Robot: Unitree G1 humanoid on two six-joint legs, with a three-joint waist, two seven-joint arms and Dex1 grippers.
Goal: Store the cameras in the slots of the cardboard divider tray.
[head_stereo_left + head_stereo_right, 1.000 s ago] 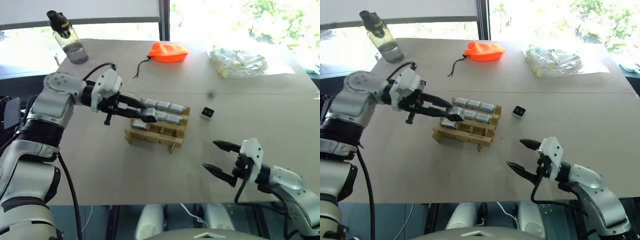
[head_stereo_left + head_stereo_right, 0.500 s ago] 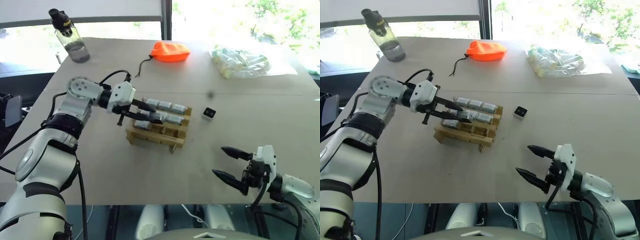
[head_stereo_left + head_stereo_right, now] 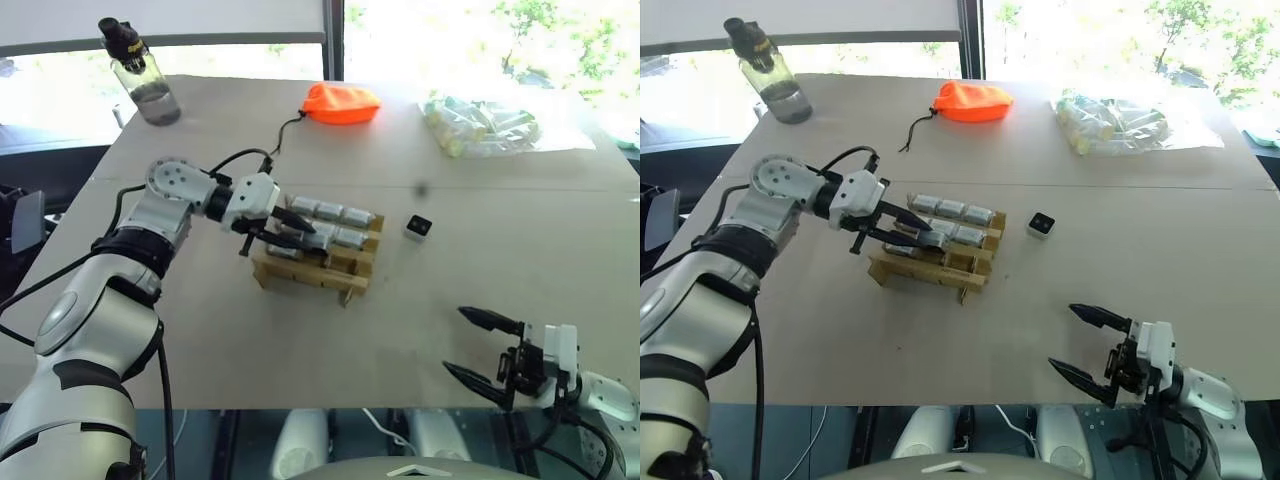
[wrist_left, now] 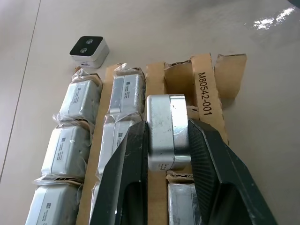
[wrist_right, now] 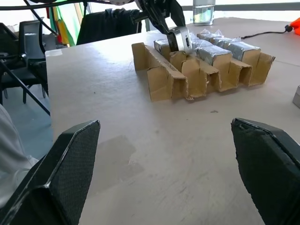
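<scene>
While your left gripper (image 4: pixel 166 154) has its fingers clamped on the flat sides of one silver camera (image 4: pixel 165 129), that camera hangs edge-down just over the cardboard divider tray (image 3: pixel 310 272), above an empty slot in the near row. Judge it as a rigid, fairly dense little block with a smooth metal casing: it should not deform, but it can slip if the grip slackens, so hold the two broad faces as you do now and keep off the lens face. Several wrapped cameras (image 4: pixel 72 145) already sit in the farther rows of the tray; their crinkled plastic wrap will probably be slick and may snag on the cardboard. One more loose camera (image 3: pixel 416 226) lies black face up on the surface just beyond the tray's right end; take it by its pale sides. Treat the tray as light and flimsy; its thin upright strips may bend or the whole grid may shift if you press in crooked, so line the camera up with the slot first. Your right gripper (image 3: pixel 490 346) hovers near the front edge of the surface, fingers wide apart and holding nothing.
</scene>
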